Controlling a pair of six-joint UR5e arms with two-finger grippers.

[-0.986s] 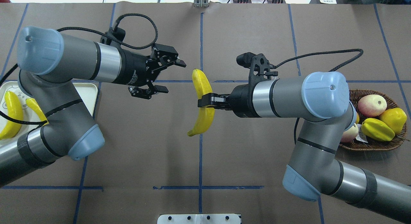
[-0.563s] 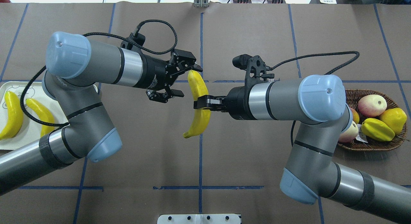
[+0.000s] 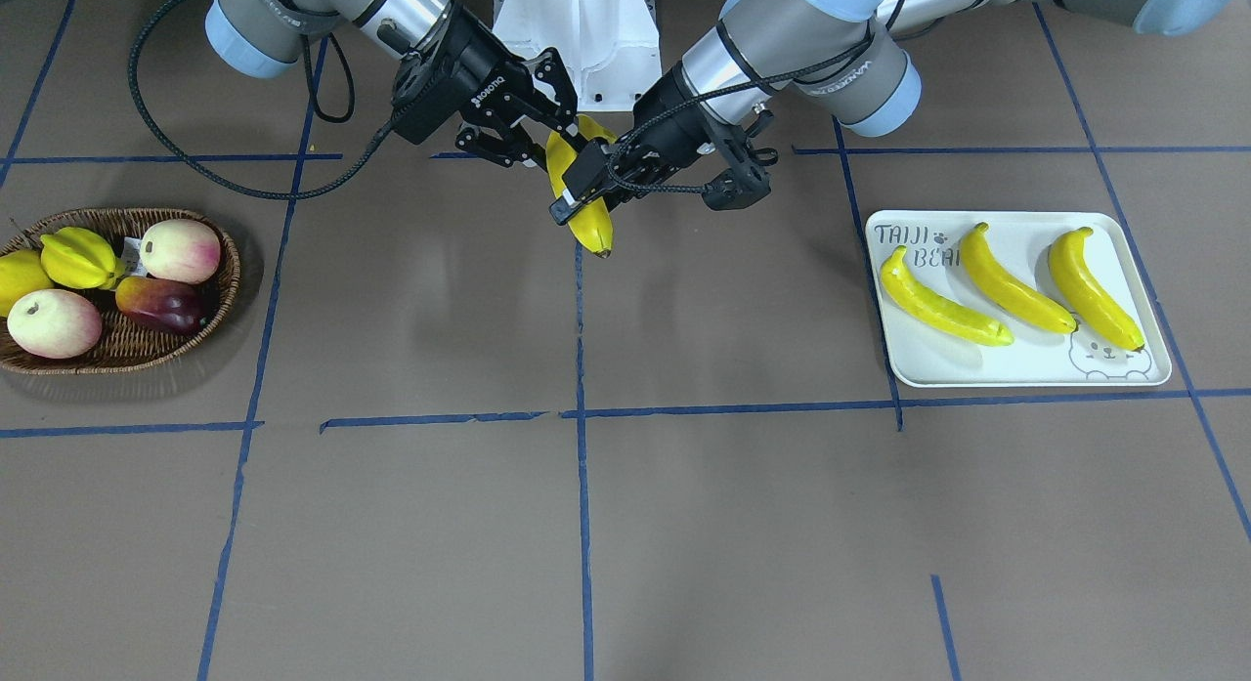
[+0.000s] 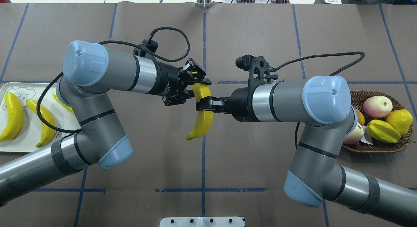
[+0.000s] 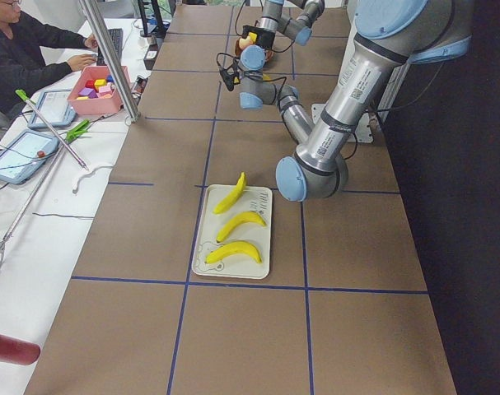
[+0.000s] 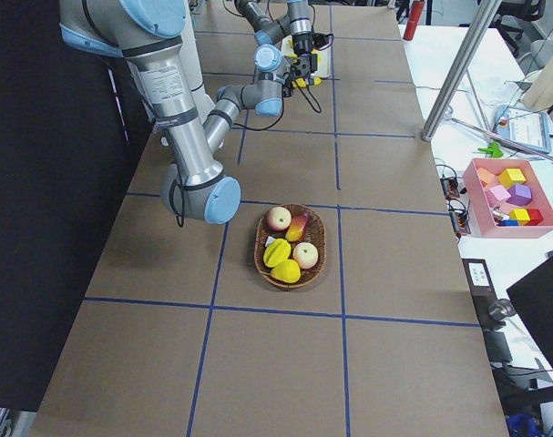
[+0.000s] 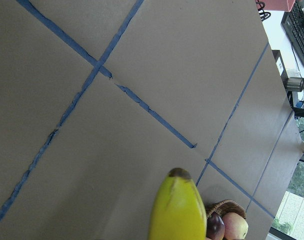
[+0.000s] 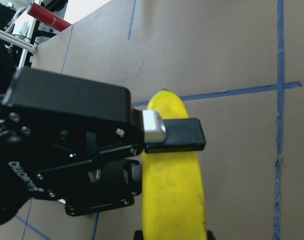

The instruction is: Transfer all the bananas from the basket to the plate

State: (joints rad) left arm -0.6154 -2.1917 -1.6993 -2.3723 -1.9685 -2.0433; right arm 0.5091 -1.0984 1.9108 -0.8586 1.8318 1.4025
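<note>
Handing the 4th banana [image 4: 202, 121] arm to arm, mid-air above the table [image 3: 743, 525] centre.
Step, as I read it: last transfer, 3 of 4 down. The right gripper [image 4: 202, 106] pinches the banana's middle. The left gripper [image 4: 194, 88] has jaws set either side of its far half, one pad [image 8: 174, 136] laid across it; can't tell if they're pressing yet. Next calls for L to clamp firm before R lets go, else it drops, then a carry to a bare spot on the plate [image 3: 968, 366] w/o nudging the rest. Table: brown paper, blue tape grid [image 3: 583, 525]. Plate w/ 3 bananas [image 3: 1012, 288] side by side at its robot-left end, basket [image 3: 147, 354] w/ other fruit [image 3: 181, 251] only at the robot-right end. Room: white side bench [image 5: 27, 271] along the operators' edge, person [image 5: 27, 58] seated, pink box [image 6: 522, 229] of blocks.
</note>
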